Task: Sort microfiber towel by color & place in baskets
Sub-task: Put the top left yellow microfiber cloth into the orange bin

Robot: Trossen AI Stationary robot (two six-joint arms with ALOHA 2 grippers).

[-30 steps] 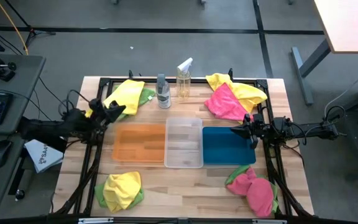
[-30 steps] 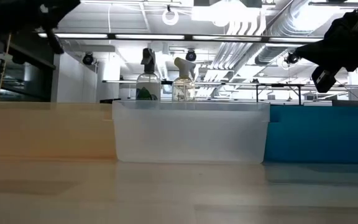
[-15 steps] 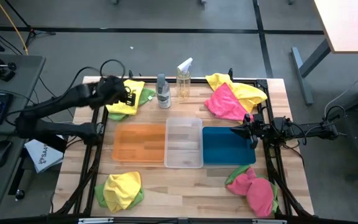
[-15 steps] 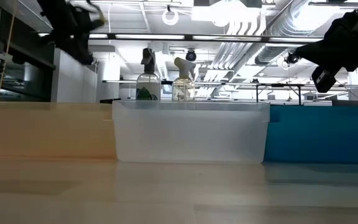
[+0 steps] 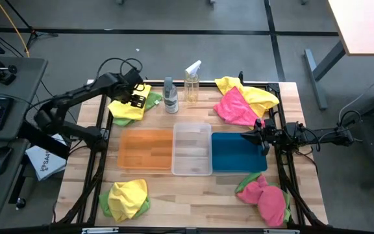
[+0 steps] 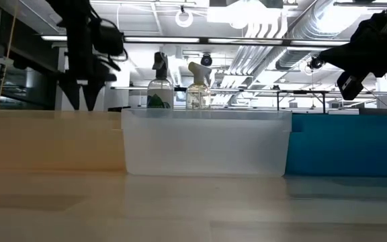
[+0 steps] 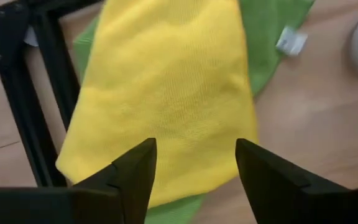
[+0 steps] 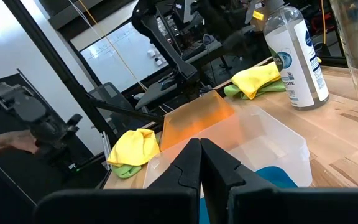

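While left tool (image 5: 136,99) spreads above fuzzy yellow towel (image 7: 166,93), right tool (image 5: 248,137) pressed together, over rectangular teal bin (image 5: 237,153).

grey floor (image 5: 193,16), side desk (image 5: 5,97), ceiling ducts (image 6: 274,27)

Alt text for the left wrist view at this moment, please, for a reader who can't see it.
The left gripper, fingers spread open, hangs just above a yellow microfiber towel that lies on top of a green towel on the wooden table. A black frame rail runs beside the towels.
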